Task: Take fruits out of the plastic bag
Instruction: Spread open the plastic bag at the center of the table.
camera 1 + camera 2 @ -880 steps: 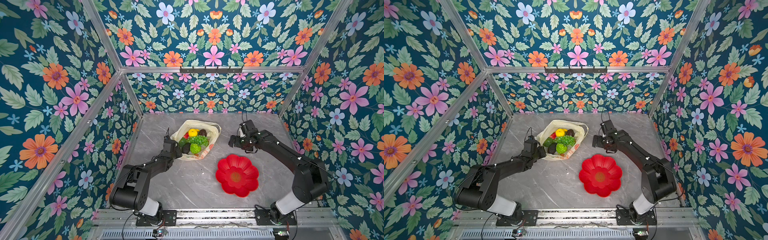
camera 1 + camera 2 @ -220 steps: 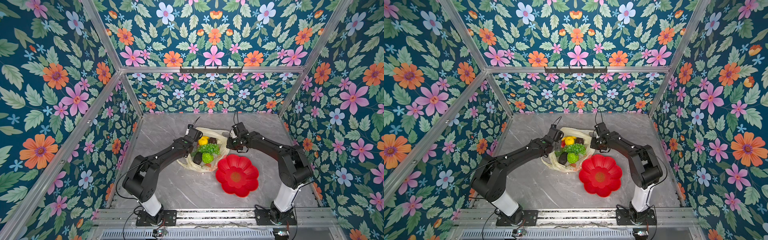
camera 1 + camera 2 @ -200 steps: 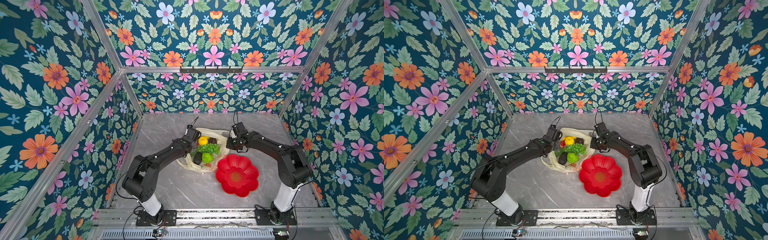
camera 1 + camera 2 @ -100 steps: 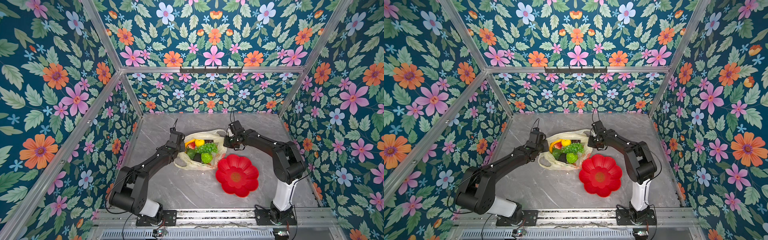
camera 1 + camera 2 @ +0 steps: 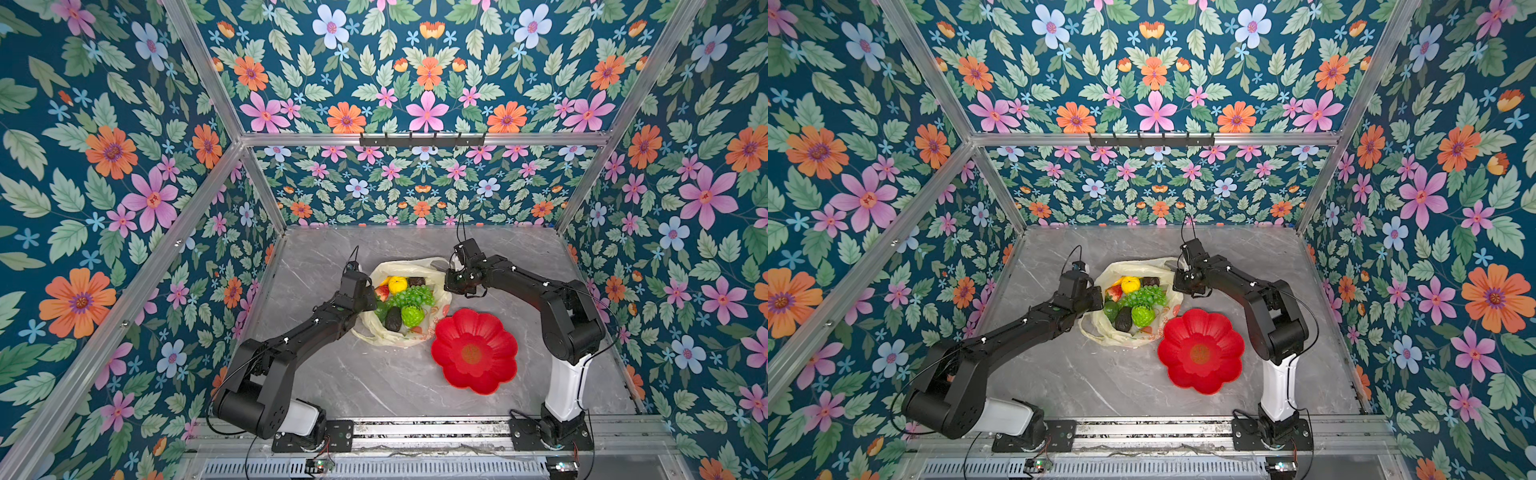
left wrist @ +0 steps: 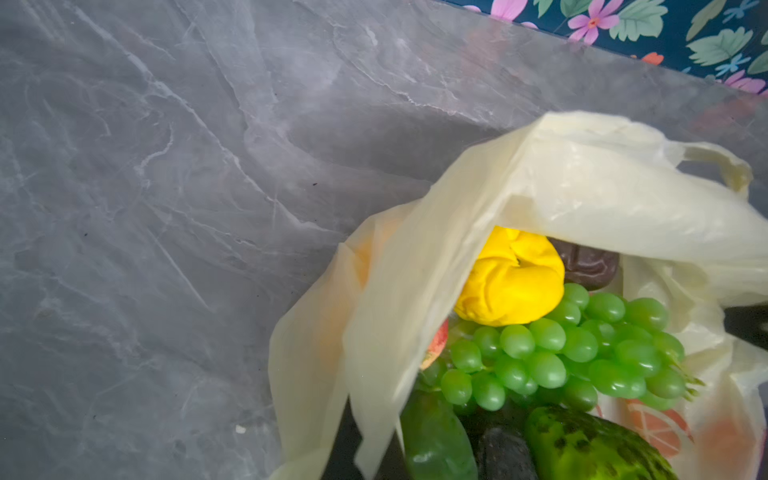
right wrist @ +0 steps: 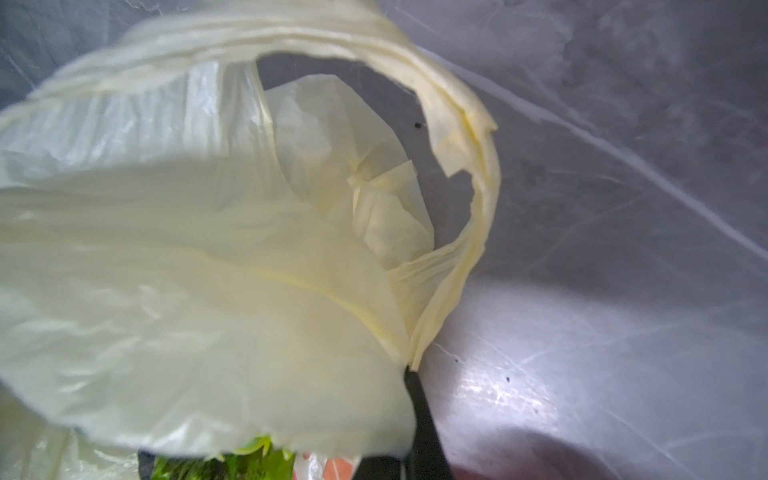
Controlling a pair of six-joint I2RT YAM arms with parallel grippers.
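Since ~4 s ago: R jaws, then well clear of the bag [image 5: 399, 338] on its right side, have come in & now pinch it at the handle [image 7: 480, 224]. L jaws went from the bag's near-left side up over its left rim, stood open ~1 s ago, and are now shut on the left rim, drawn twd the tabletop's left edge. Bag mouth is pulled taut betw. both, far rim lifted. Bag slid twd the near edge, now just beside the dish [image 5: 473, 353]; fruits [image 5: 411, 296] moved w/ it.
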